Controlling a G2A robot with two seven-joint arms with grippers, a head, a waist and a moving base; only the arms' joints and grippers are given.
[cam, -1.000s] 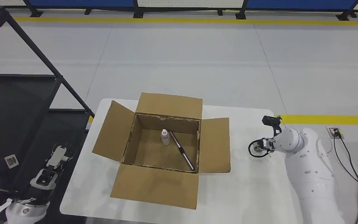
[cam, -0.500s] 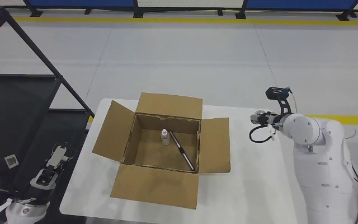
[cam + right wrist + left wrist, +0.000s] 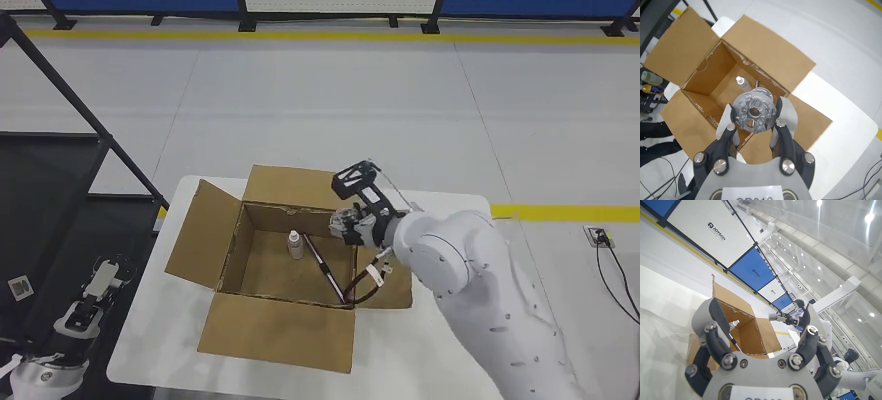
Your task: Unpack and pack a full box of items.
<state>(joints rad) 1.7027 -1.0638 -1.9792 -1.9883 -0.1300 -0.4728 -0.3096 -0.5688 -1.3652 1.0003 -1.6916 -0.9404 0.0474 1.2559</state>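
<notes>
The big change is on the right side: a second ago the right gripper [image 3: 352, 226] sat just inside the 3 o'clock edge of the white table [image 3: 160, 310], well apart from the open brown cardboard box [image 3: 303, 187]. It has since swung in and now hangs above the box's 3 o'clock rim, over the inner edge of the flap on that side. Its fingers are closed narrowly on a silver, round cast-metal disc with a hollow hub and cut-out pockets [image 3: 751, 115], pinched across its rim and held face-up toward the wrist camera, above the opening and not yet down inside. The box itself has not shifted; it stands in the middle of the table with all four flaps folded out. On its floor a small clear bottle with a white cap [image 3: 295, 244] stands upright toward 12 o'clock, and a slim dark rod with a silver end [image 3: 326, 268] lies just beside it, slanting from the centre toward 5 o'clock. Both sit where they did before. The left gripper [image 3: 762, 311] is spread wide and empty, parked off the table's 8 o'clock corner, unmoved. By my reading this is the packing half of the job: the carry across is done and what remains for this piece is lowering it into free floor space, most likely toward 9 o'clock, away from the bottle and rod, before letting go
</notes>
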